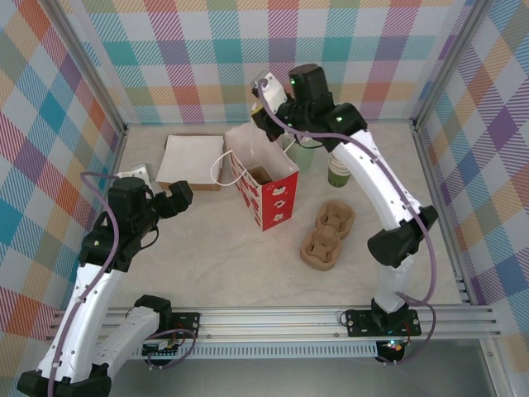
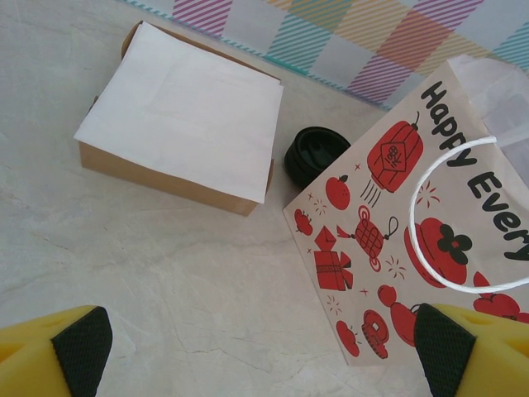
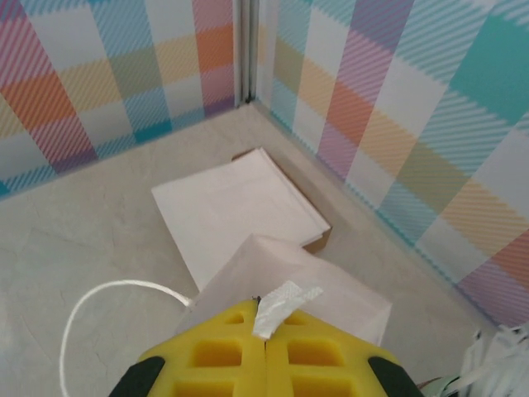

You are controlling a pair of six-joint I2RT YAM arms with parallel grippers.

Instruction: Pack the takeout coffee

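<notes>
Plaid walls close round a pale marbled surface (image 1: pixel 215 256), where the red-and-white paper bag (image 1: pixel 266 192) stands upright with its mouth open, ready to be loaded from above. Your right jaws are closed above the bag's white back edge. A white strip, likely a wrapped straw, sits at their seam, and I cannot tell whether it is pinched or merely stuck there. Your left jaws stand wide open and empty, black pads (image 2: pixel 83 347) spread well above the surface, facing the bag's printed side. The takeout coffee (image 2: pixel 316 155) shows as a round black lid just behind the bag's corner, beside the flat paper-topped box (image 2: pixel 178 116); its cup body is hidden. Judging by that, it is not yet packed, and your open left jaws look the better placed to reach it.
</notes>
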